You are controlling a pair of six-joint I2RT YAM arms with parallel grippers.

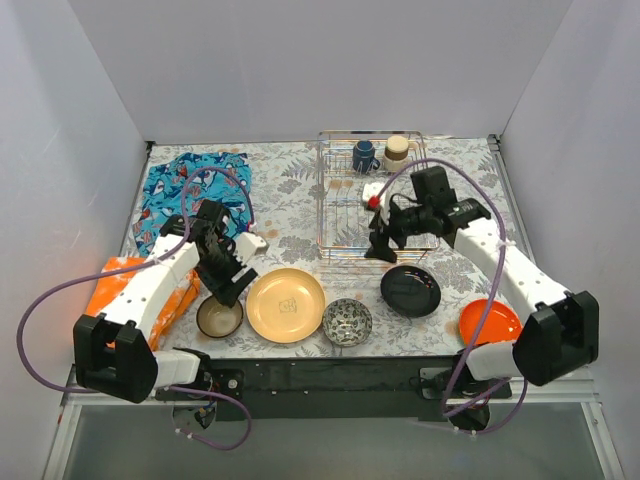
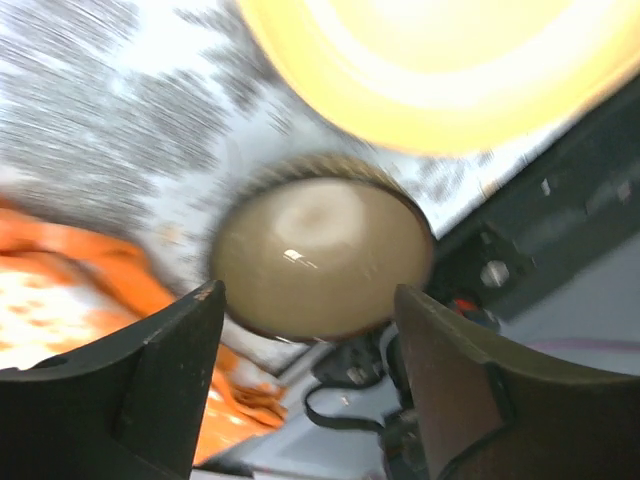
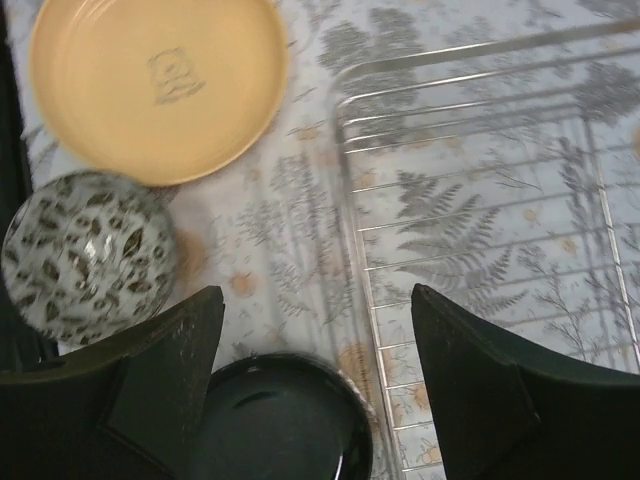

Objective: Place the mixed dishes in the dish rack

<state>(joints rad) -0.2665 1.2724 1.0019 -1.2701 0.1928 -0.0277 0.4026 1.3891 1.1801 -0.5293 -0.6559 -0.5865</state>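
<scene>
The glazed dark brown bowl (image 2: 320, 255) at mid-frame looks stiff, slick and breakable; the left gripper (image 2: 308, 295), jaws apart, should pinch its rim.

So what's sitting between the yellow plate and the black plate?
The grey patterned bowl sits between the yellow plate and the black plate, clearest in the top view.

The rack (image 1: 372, 205) held a mug (image 1: 364, 156) and cup (image 1: 397, 151) near the worktop's (image 1: 290, 190) far edge. A brown bowl (image 1: 219, 316), tan plate (image 1: 286, 305), grey bowl (image 1: 347, 322), black plate (image 1: 410, 290) and orange plate (image 1: 490, 321) lined the near edge.
</scene>
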